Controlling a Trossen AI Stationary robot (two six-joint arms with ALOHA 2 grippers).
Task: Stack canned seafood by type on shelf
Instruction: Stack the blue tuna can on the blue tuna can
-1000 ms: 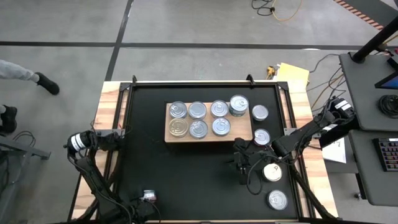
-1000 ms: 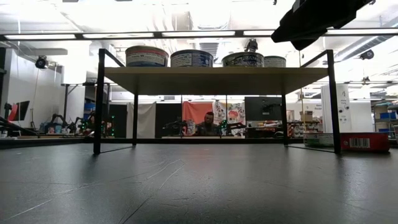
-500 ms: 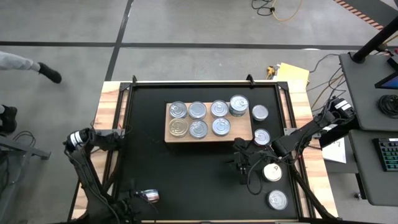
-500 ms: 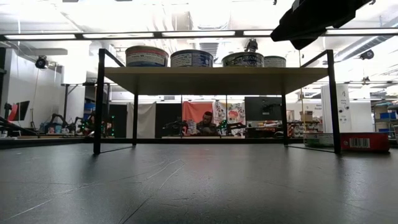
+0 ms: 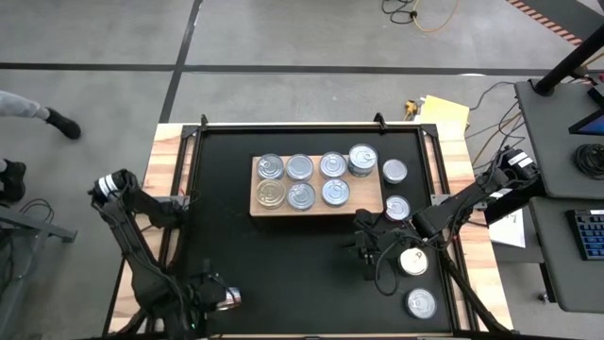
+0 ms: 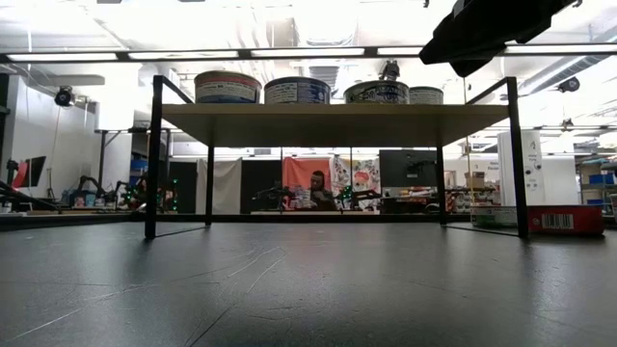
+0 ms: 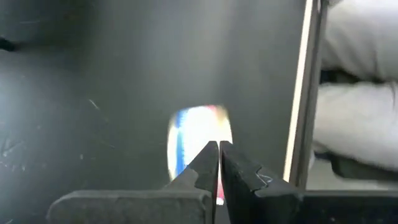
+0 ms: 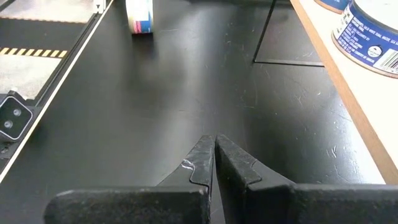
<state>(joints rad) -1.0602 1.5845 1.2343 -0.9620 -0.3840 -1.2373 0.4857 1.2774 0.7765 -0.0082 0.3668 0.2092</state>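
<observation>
The light-wood shelf stands mid-table on thin black legs and bears several tins of canned seafood; one spot looks stacked. Four more tins stand upright on the black mat by the right edge. One tin with a blue and red label lies on its side near the front left. My left gripper, shut, points steeply down over that tin, and no touch shows. My right gripper, shut, hovers in front of the shelf's right end.
The mat's raised rim runs close beside the front-left tin. Bare black mat lies between the shelf and the near edge. Desks and cables stand beyond the right edge. A person's feet are on the floor at the left.
My left arm has risen, its elbow swinging toward the table's left edge and up, and its gripper has lifted over the front-left tin, staying shut. The tin has kept its place. My right arm has kept still.
</observation>
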